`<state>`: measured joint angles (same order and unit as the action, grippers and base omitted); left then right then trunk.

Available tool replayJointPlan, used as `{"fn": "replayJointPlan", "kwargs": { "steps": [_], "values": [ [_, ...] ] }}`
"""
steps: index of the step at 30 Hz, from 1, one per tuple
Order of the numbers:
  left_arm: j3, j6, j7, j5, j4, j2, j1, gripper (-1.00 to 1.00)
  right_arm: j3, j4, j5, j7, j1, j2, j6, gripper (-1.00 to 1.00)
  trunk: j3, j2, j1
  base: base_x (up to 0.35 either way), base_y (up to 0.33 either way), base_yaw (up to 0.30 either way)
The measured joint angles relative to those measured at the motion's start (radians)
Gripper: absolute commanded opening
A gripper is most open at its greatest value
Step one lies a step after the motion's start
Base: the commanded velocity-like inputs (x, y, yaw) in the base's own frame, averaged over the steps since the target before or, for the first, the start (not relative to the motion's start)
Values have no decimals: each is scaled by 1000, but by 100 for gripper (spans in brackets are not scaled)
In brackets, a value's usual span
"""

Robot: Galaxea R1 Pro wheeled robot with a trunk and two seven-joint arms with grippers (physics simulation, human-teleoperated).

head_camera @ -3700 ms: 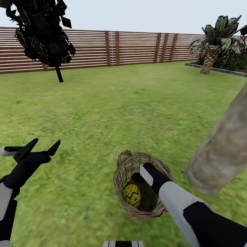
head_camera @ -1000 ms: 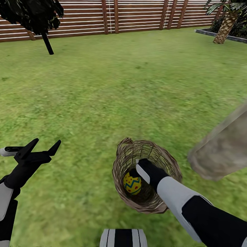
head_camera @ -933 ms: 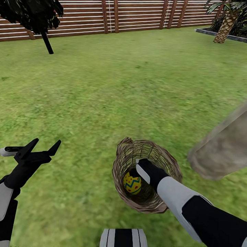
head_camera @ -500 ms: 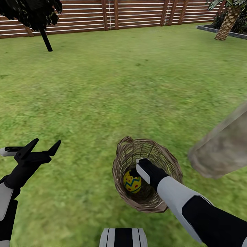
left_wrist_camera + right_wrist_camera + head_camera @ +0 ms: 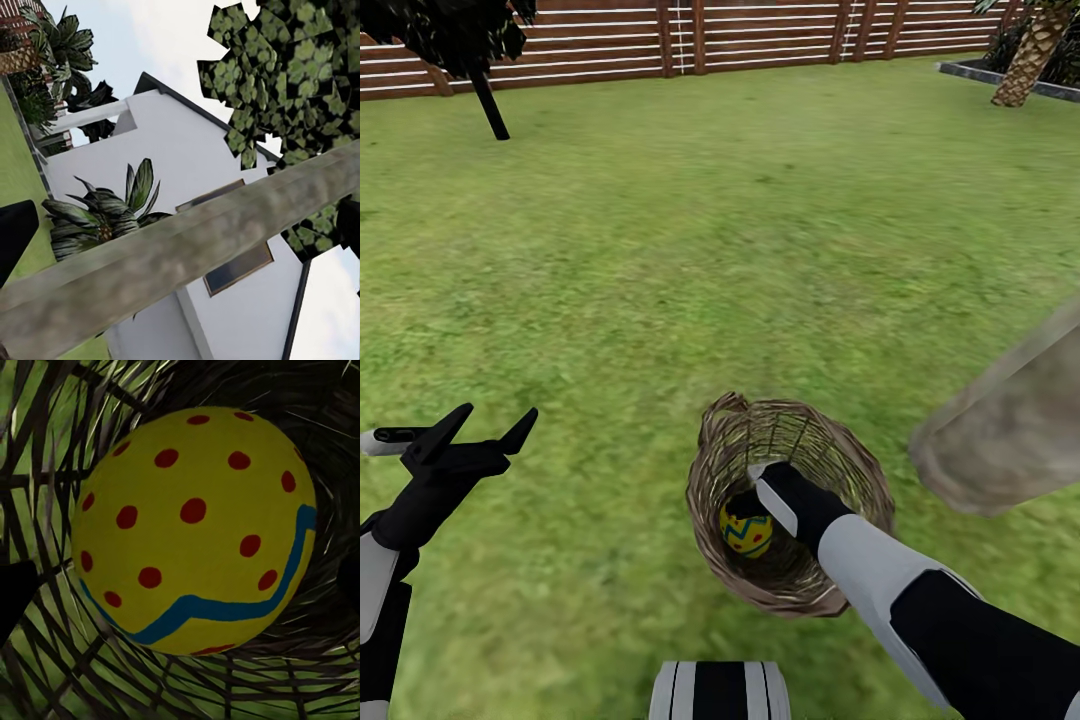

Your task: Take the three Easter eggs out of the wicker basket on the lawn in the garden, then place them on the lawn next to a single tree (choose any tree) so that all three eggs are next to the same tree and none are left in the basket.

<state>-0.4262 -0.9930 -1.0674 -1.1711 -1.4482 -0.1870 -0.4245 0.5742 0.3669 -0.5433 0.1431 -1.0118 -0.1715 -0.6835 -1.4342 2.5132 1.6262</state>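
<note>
The wicker basket sits on the lawn just in front of me. One yellow Easter egg with a blue zigzag and red dots lies in its bottom. My right gripper reaches down inside the basket, right over the egg and covering its top. In the right wrist view the egg looms close, with the right gripper open and its dark fingertips at either side. My left gripper hangs open and empty above the grass at the left. The grey-beige tree trunk rises just right of the basket.
A brown slat fence bounds the far lawn. A dark-leaved tree stands at the back left and a palm-like plant at the back right. The left wrist view looks past the trunk to a white house.
The head view has tilted further down. My right gripper has sunk deeper into the basket and now covers the egg's top. The left arm has not moved.
</note>
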Motion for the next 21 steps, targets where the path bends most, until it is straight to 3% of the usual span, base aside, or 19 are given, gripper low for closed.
{"fn": "replayJointPlan", "kwargs": {
  "steps": [11,21],
  "values": [
    [0,1,0,0,0,0,0,100,1,1,0,2,0,-1,5,100,-42,3,5,0,0,0],
    [0,0,0,0,0,0,0,100,0,1,0,6,0,0,66,100,-58,4,7,0,0,0]
  ]
}}
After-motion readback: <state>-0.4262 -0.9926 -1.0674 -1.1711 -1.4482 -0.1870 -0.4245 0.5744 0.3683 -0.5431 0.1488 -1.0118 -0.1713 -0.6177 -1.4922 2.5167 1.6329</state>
